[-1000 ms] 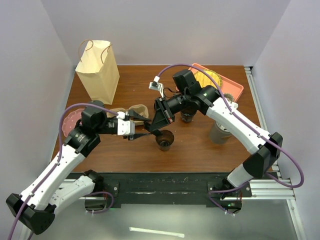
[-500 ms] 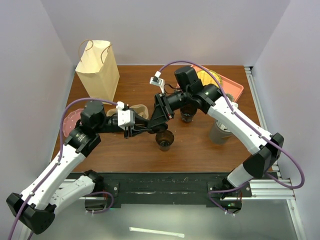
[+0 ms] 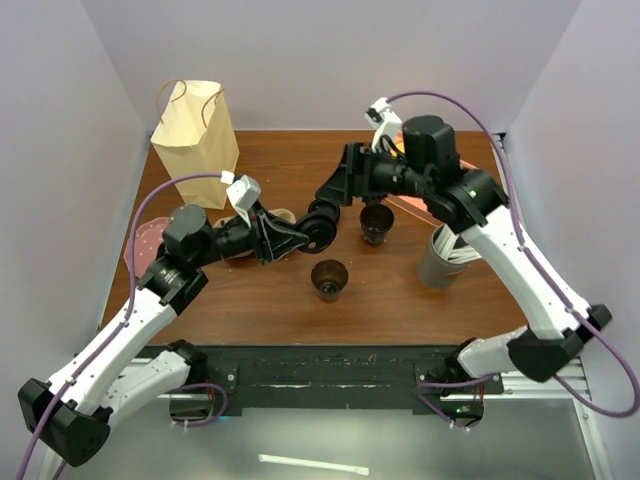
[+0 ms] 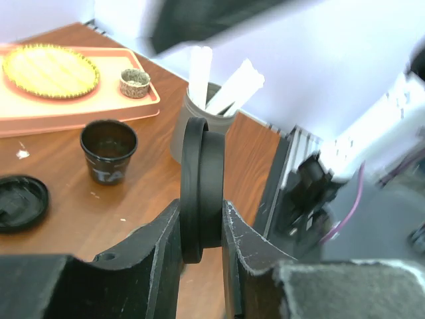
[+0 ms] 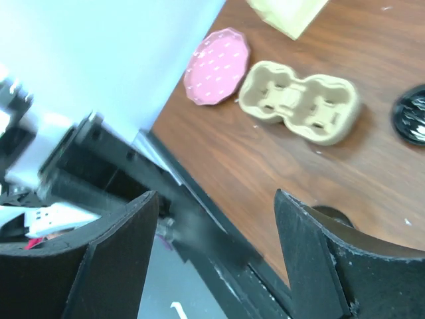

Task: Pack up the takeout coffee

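My left pincer [image 4: 201,212] clamps a round black plastic lid [image 4: 199,159] on edge, axis level. The small black paper cup [image 3: 330,279] stands lidless on the desk [image 3: 400,300] just below it, centre frame. My right pincer [image 5: 216,199] gapes empty.

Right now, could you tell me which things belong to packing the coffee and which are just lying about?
For the job: near black cup, far black cup, held lid in the left tool, loose lid, pulp carrier, probably paper bag.
Lying about: pink plate, orange tray, grey utensil cup.
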You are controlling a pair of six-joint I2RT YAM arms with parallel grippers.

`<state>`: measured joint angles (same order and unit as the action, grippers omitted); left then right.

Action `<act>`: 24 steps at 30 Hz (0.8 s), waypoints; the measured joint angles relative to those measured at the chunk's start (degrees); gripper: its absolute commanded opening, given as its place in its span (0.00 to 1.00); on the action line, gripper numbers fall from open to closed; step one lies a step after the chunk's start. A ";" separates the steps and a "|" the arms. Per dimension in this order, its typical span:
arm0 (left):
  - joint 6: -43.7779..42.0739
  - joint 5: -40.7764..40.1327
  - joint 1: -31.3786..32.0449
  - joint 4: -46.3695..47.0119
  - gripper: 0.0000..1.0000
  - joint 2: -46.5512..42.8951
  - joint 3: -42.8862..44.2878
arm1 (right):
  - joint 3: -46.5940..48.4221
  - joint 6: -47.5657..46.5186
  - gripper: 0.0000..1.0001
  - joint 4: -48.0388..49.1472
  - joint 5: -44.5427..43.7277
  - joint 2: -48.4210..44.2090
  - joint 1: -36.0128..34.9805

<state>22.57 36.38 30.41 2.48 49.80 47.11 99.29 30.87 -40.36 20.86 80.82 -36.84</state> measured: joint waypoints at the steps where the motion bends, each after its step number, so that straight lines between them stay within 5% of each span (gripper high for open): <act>1: 2.69 -1.05 0.00 0.42 0.23 0.46 0.00 | -1.66 0.11 0.75 -0.09 -1.25 -1.95 -0.04; 11: 22.60 -3.43 0.00 1.66 0.23 6.64 -0.33 | -17.49 0.72 0.75 2.34 0.61 -8.76 -0.35; 24: 31.04 3.76 -0.02 3.72 0.24 15.76 -10.16 | -23.37 2.58 0.72 -2.93 -8.61 -12.09 -0.33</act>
<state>53.60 40.14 30.39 6.20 65.56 36.95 75.92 33.45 -43.29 12.25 68.73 -37.17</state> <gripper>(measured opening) 0.308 0.741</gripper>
